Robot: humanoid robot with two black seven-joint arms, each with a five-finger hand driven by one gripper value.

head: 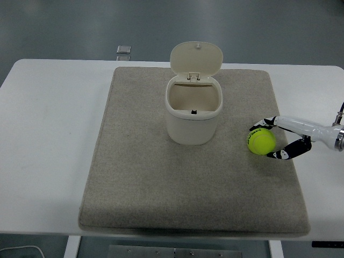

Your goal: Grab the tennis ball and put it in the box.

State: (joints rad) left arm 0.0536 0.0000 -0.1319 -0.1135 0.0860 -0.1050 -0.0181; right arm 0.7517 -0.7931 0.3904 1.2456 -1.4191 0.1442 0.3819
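Note:
The yellow-green tennis ball [260, 141] rests on the grey mat [161, 183], to the right of the box. My right hand [263, 142] comes in from the right edge, with one finger curled over the ball's far side and the thumb against its near side. The fingers press on the ball. The cream box [193, 110] stands upright in the middle of the mat, its hinged lid [196, 58] tipped back and its inside open. My left arm does not show.
The white table [48, 134] extends beyond the mat on all sides but the front. A small grey object [123, 50] lies at the table's far edge, behind the mat.

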